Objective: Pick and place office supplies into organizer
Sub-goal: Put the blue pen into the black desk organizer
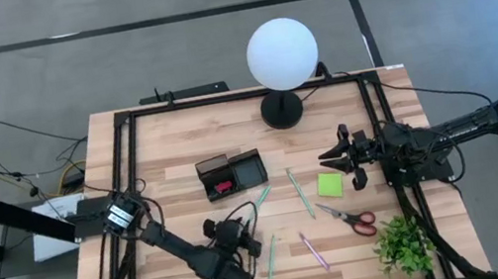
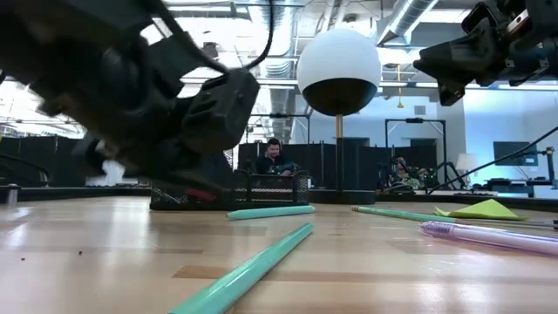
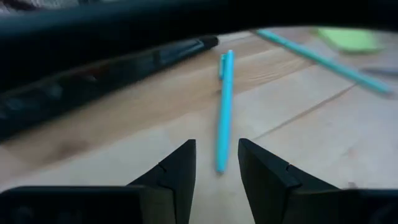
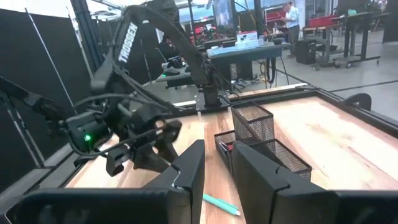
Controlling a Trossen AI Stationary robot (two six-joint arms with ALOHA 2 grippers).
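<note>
Just beyond your left gripper (image 3: 216,169), a teal pen (image 3: 224,109) lies flat on the table (image 1: 169,142), its near end between the slightly parted fingers, untouched. It's slim, with a clip at its far end. You can count four pens on the table in the high view, one lime sticky pad (image 1: 329,184), one pair of red-handled scissors (image 1: 350,217). Your right gripper (image 1: 339,159), fingers apart, hovers beside the pad; the organizer (image 1: 232,174) sits ahead of it.
</note>
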